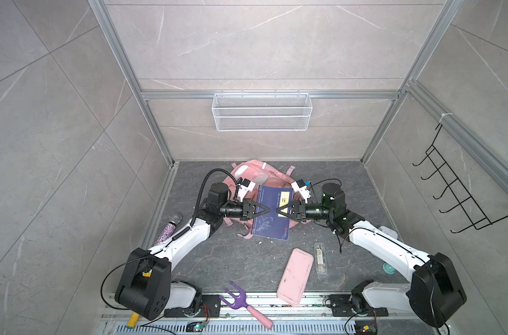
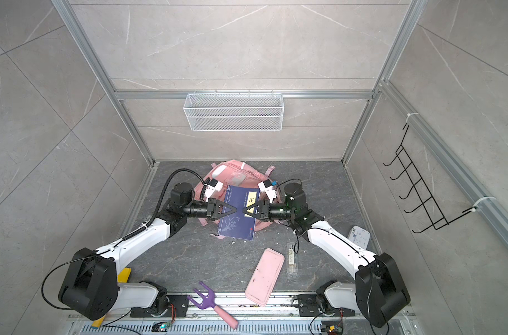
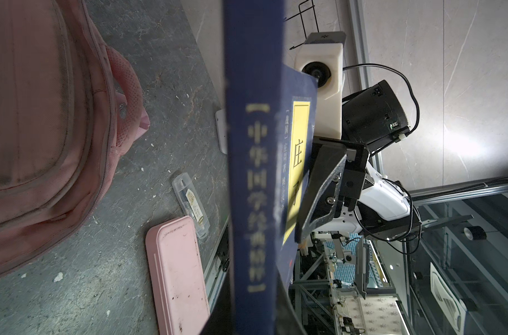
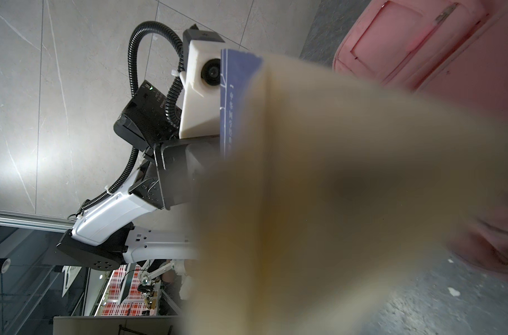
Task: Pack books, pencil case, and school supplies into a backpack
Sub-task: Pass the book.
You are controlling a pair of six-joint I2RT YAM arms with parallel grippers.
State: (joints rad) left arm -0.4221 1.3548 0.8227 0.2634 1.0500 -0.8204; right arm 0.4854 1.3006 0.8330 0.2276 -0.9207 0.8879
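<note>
Far left: glittery microphone (image 1: 169, 229), lying on the dark stone table (image 1: 218, 261) beside the left arm. Front rail: purple fork (image 1: 237, 298) with pink handle. Centre rear: pink backpack (image 1: 248, 171), lying flat against the back wall. Left gripper (image 1: 269, 211): jaws closed on the spine edge of the book (image 1: 271, 229) (navy cover, yellow title label), which is raised off the table over the backpack's near end. Right gripper (image 1: 278, 214): reaches over the book's opposite, page edge. One of its fingers (image 3: 319, 197) lies on the cover and the other is hidden beneath, so whether it is clamped cannot be told. Right of centre, front: pencil case (image 1: 295, 277), flat on the table and overhanging the rail. Just beside it: school supplies packet (image 1: 320, 258), flat and apart from the case. Far right: white boxy device (image 2: 360, 236), near the right arm.
</note>
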